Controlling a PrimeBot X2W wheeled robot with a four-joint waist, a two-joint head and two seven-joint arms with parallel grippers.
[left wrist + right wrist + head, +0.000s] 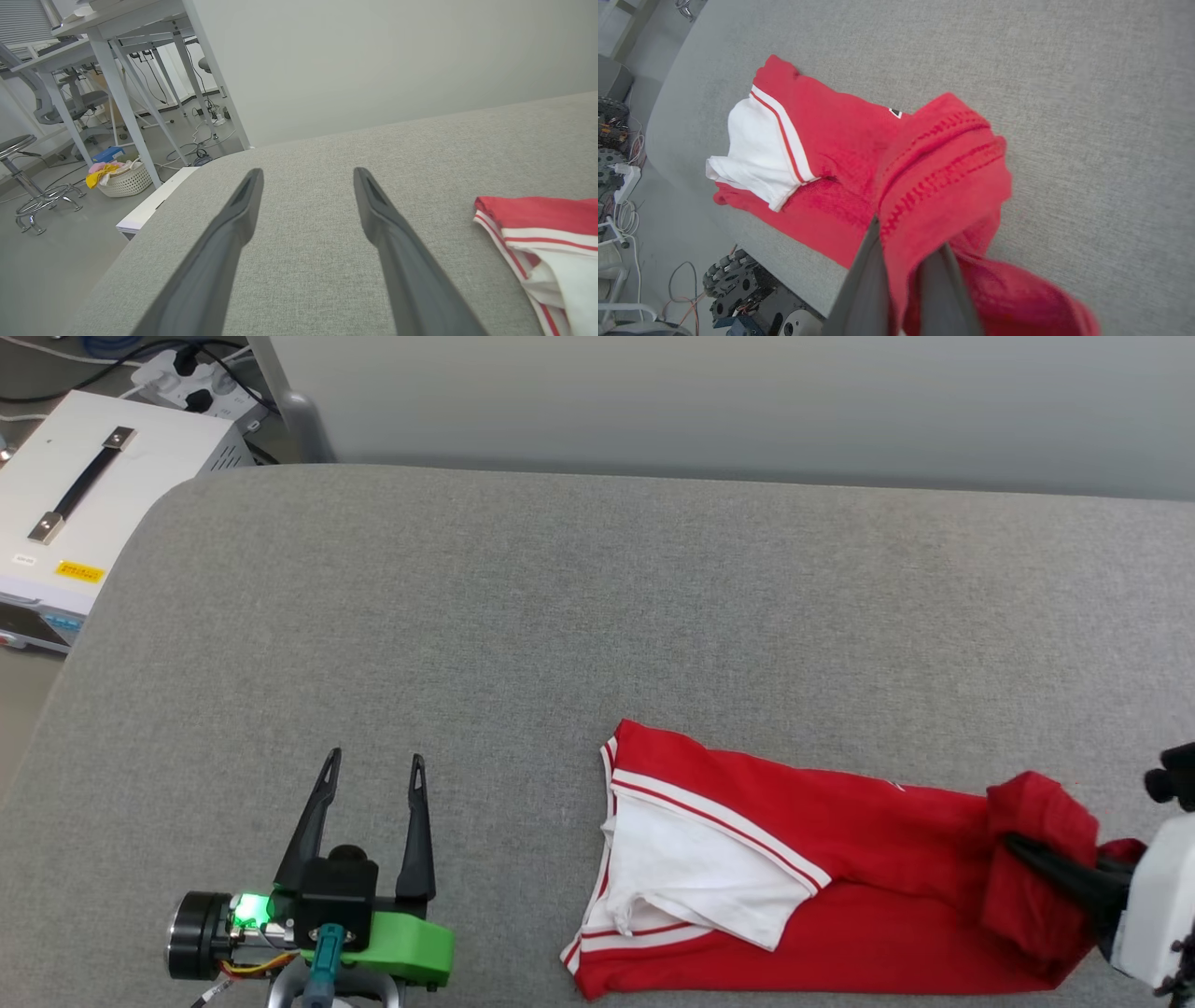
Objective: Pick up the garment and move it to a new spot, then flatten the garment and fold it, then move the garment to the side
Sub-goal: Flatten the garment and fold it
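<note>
So the garment (840,859) is found lying as a long red strip on the grey padded surface (560,616), in the near right part of it and close to the front edge. One white sleeve (691,868) is laid on top at the strip's left end. The hem end on the right is bunched up and lifted a little, since it's pinched by the right gripper (1018,847), whose fingers are clamped together on the red cloth. In the right wrist view the stitched hem can be made out draped over those fingers. The left gripper (374,758) is parked well off to the left over bare surface, fingers spread wide, nothing held and nothing touched.

Judged from that, the folding step looks to be the one in hand. The sides appear to be brought in already, and the hem end seems to be taken up for a crosswise fold toward the sleeve end. A plain drag to the side can't be ruled out though.

For the next move, the hem would need to be carried leftward over the strip. It should be kept low and square so the layers underneath aren't dragged or twisted, set down near the sleeve, and only then released
</note>
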